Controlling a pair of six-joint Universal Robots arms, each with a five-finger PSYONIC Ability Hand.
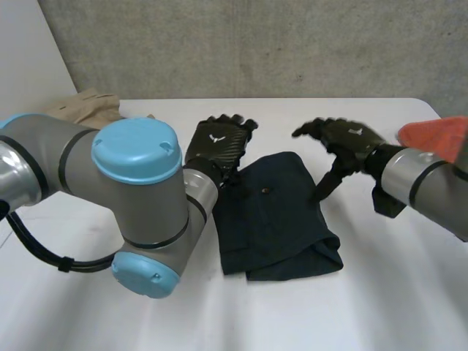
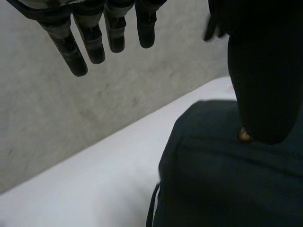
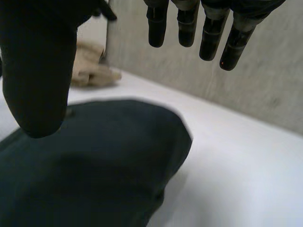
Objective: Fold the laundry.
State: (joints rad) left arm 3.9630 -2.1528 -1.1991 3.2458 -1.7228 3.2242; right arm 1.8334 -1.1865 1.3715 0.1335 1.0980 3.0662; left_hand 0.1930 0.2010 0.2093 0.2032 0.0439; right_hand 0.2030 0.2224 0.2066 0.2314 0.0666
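The left hand (image 1: 219, 146) hovers at the far left corner of the dark cloth (image 1: 274, 212), fingers (image 2: 90, 42) straight and spread, holding nothing. The right hand (image 1: 344, 139) hangs over the cloth's far right edge, fingers (image 3: 189, 28) relaxed, thumb (image 1: 329, 179) pointing down toward it. The forearms reach in from either side of the cloth

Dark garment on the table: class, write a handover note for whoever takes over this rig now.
Dark garment: mid-table, doubled over, near edge uneven.
Left robot hand: open, over its far left corner, holding nothing.
Right robot hand: open, beside its right edge, holding nothing.
Beige cloth at far left and red cloth at far right: apparently unfolded.
Left to do: neaten the dark one, then fold those.
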